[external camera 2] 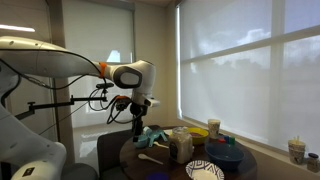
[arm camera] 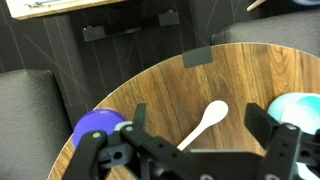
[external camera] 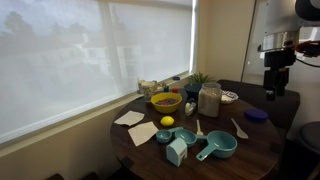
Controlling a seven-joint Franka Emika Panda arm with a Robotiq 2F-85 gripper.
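Dark brown wood makes up the round surface (external camera: 255, 150), and it stands beside a big window. Closest to us in an exterior view lie three blue-green plastic scoops (external camera: 216, 149) and a small light blue carton (external camera: 177, 152). Just behind them a flat white paper napkin (external camera: 143, 133) lies next to a little yellow lemon (external camera: 167, 122). Over on the other side of the surface lies a long white spoon (external camera: 240, 128), with a round purple lid (external camera: 257, 116) close beside it. The black pincer (external camera: 272, 88) hangs in the air above these two and touches nothing. In the wrist view the pincer (arm camera: 197, 112) is spread wide and holds nothing. From there the white spoon (arm camera: 205, 122) shows on the wood between the two black fingers (arm camera: 138, 110), and the purple lid (arm camera: 97, 125) sits off to one side. Farther back stand a round yellow bowl (external camera: 165, 101) and a tall clear jar (external camera: 209, 100). Behind those is a small green plant (external camera: 200, 80). Last of all comes the pale window blind (external camera: 80, 60), pulled down over the glass.
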